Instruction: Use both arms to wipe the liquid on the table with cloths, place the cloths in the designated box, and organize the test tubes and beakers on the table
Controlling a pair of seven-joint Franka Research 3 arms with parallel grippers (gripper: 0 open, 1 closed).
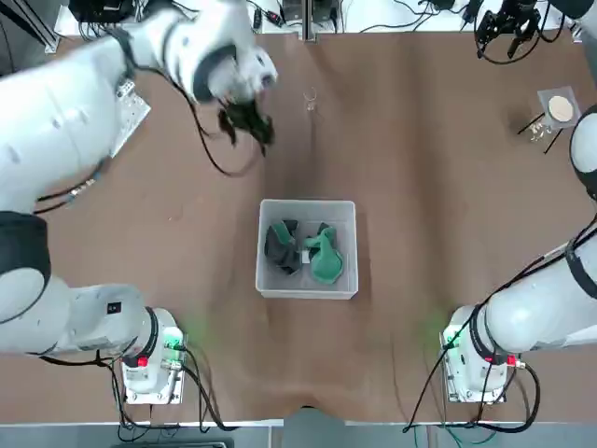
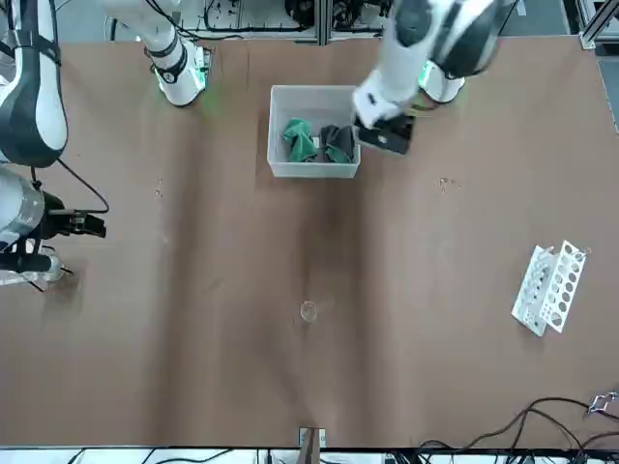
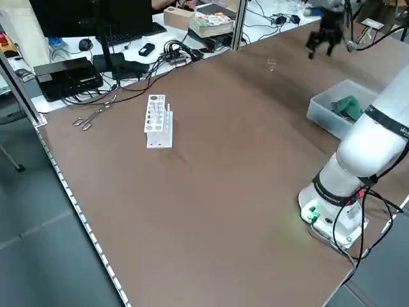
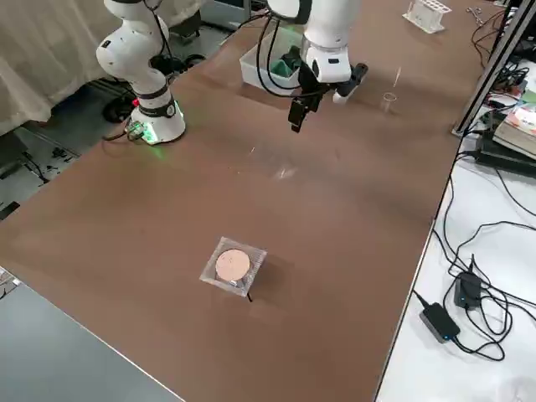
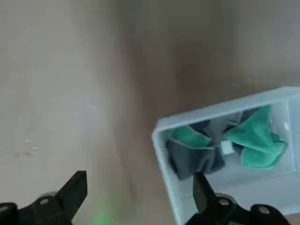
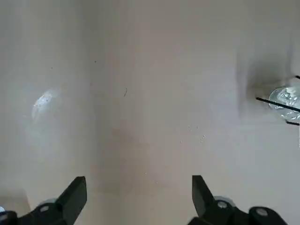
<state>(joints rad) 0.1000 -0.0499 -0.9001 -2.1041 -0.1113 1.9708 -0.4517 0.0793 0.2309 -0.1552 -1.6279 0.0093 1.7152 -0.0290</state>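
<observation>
My left hand [image 5: 140,194] hung above the surface [image 1: 420,187], fingers apart, near the box [image 1: 308,295], where both cloths [image 1: 283,247] lay. I judged the wiping still to do and fetching a cloth next: the cloth wanted a gentle pinch. My right hand [image 6: 139,192] waited well apart, its fingers also spread.

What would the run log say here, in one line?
cloths: both in box | left gripper: open, near box | right gripper: open, over table | droplets: on table
</observation>
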